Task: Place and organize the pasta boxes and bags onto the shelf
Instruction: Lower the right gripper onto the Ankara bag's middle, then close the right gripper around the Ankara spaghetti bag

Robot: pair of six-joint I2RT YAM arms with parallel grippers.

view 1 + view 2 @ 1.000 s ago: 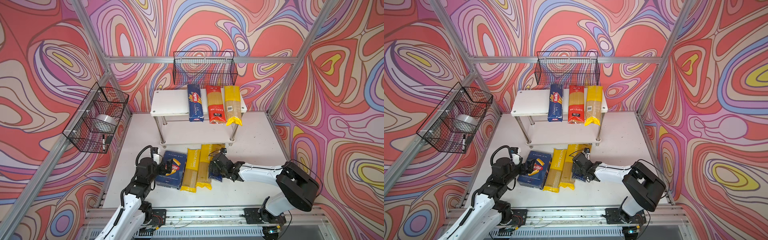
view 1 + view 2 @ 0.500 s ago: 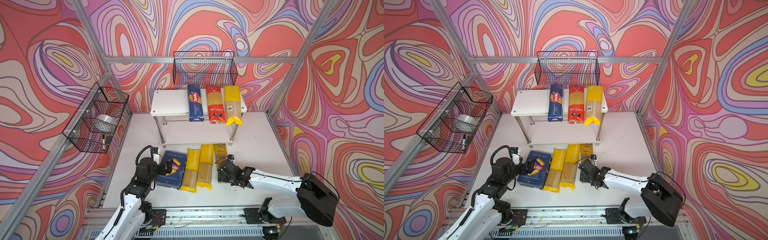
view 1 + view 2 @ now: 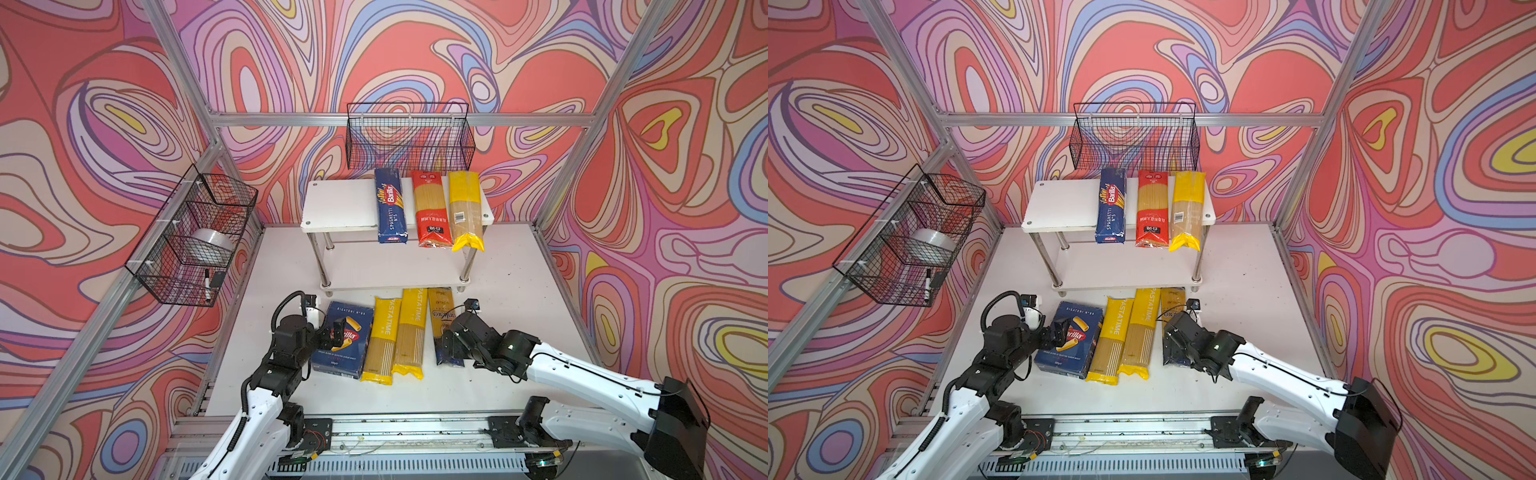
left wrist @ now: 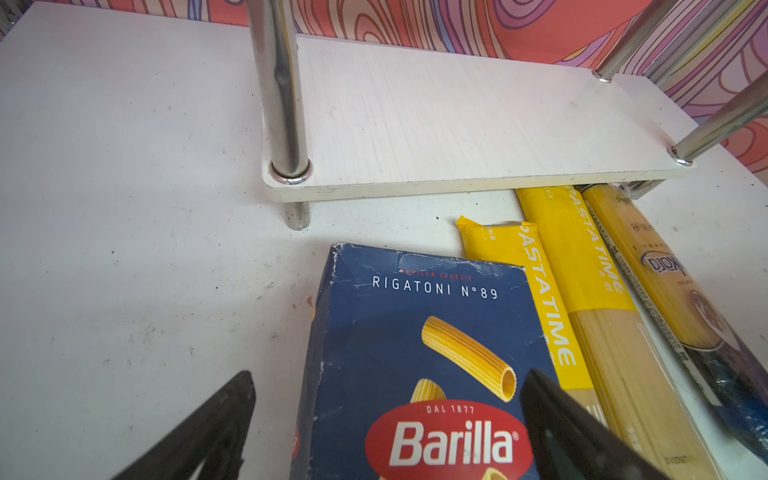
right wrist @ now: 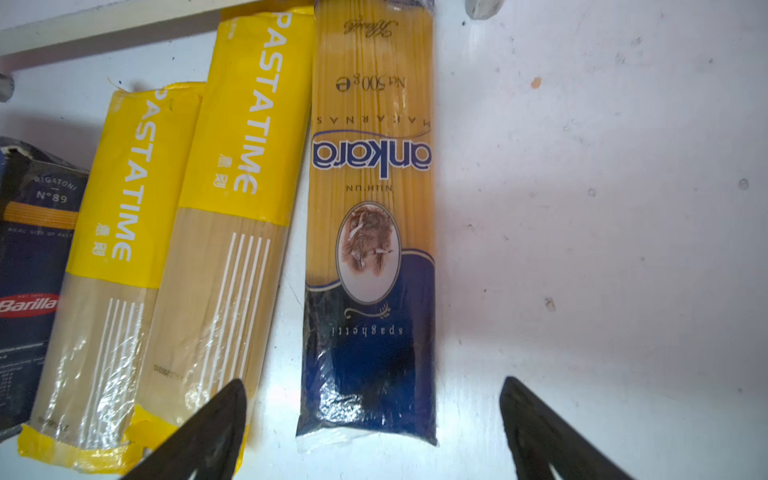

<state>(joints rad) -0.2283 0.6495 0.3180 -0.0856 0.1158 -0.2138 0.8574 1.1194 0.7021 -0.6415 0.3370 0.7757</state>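
white shelf (image 3: 340, 203) holds three packs (image 3: 430, 214) on top; rigatoni box (image 3: 357, 340), two yellow bags (image 3: 409, 328), ankara bag (image 3: 439, 316) lie before it.

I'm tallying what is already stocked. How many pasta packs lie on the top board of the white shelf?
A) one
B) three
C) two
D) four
B: the Barilla spaghetti box, the red bag and a yellow bag lie side by side on the top board; the lower board holds nothing.
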